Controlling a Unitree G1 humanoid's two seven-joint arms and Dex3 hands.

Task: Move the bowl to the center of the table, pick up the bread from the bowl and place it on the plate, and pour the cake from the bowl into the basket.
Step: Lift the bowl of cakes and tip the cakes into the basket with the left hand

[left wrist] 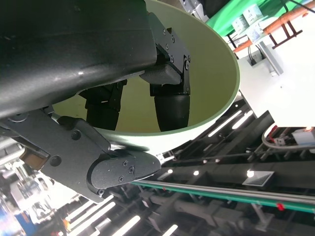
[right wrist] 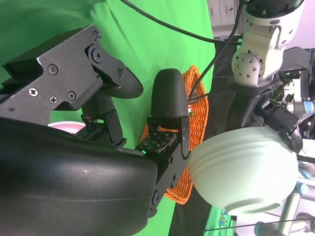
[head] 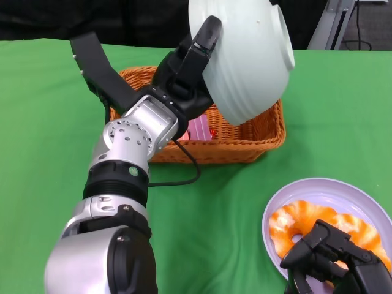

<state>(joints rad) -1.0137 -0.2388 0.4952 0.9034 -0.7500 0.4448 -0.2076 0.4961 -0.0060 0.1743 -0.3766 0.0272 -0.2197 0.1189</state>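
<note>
Gripping pale green ribbed bowl (head: 248,58), left hand (head: 187,67), tipped over basket (head: 257,138)

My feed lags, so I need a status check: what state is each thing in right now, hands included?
bowl: lifted and tipped over the basket, inside looks empty in the left wrist view.
basket: on the table, a pink item inside.
cake: pink, lying in the basket.
bread: on the plate.
plate: on the table, holding the bread.
left hand: grips the bowl's rim.
right hand: over the plate, holding nothing visible.
</note>
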